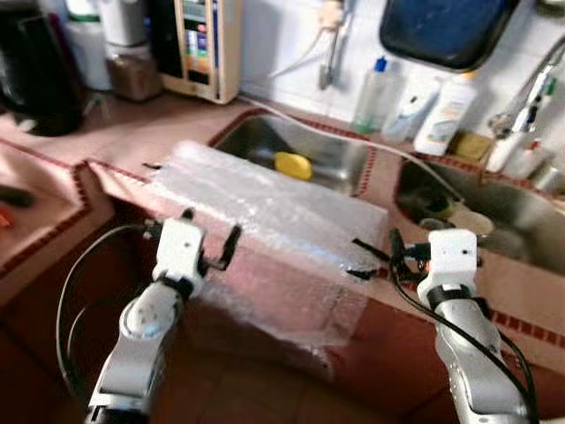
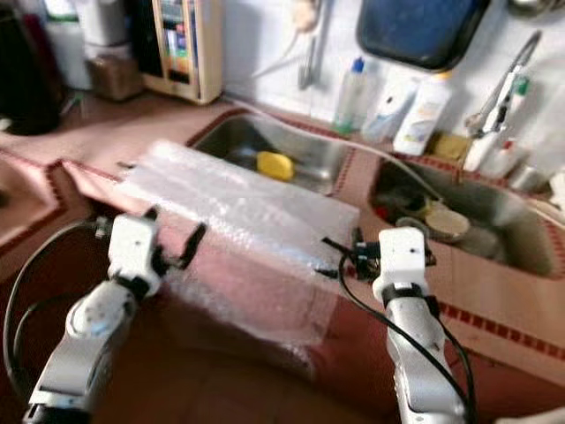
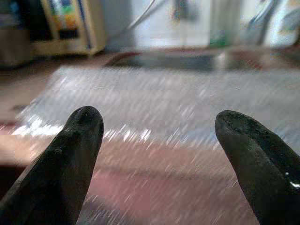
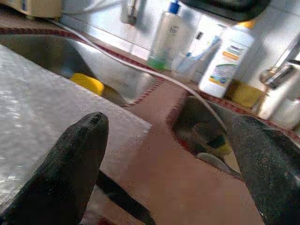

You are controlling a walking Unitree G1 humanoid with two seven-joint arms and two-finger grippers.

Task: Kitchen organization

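A sheet of clear bubble wrap [image 1: 265, 212] lies across the red-brown counter and over the near part of the left sink [image 1: 335, 146]. Its front part hangs down over the counter's front edge. My left gripper [image 1: 210, 225] is open at the sheet's near left edge, with nothing between its fingers; in the left wrist view the bubble wrap [image 3: 164, 98] spreads just beyond the fingertips [image 3: 84, 122]. At the sheet's right edge my right gripper [image 1: 356, 258] is open too, one finger [image 4: 79, 140] over the bubble wrap's [image 4: 37, 93] corner.
A yellow sponge [image 1: 292, 164] lies in the left sink. Dishes [image 1: 459, 221] fill the right sink under a faucet [image 1: 530, 97]. Soap bottles [image 1: 446, 115] stand along the tiled wall. A beige appliance [image 1: 207, 44] and a black kettle [image 1: 35, 79] stand at the back left.
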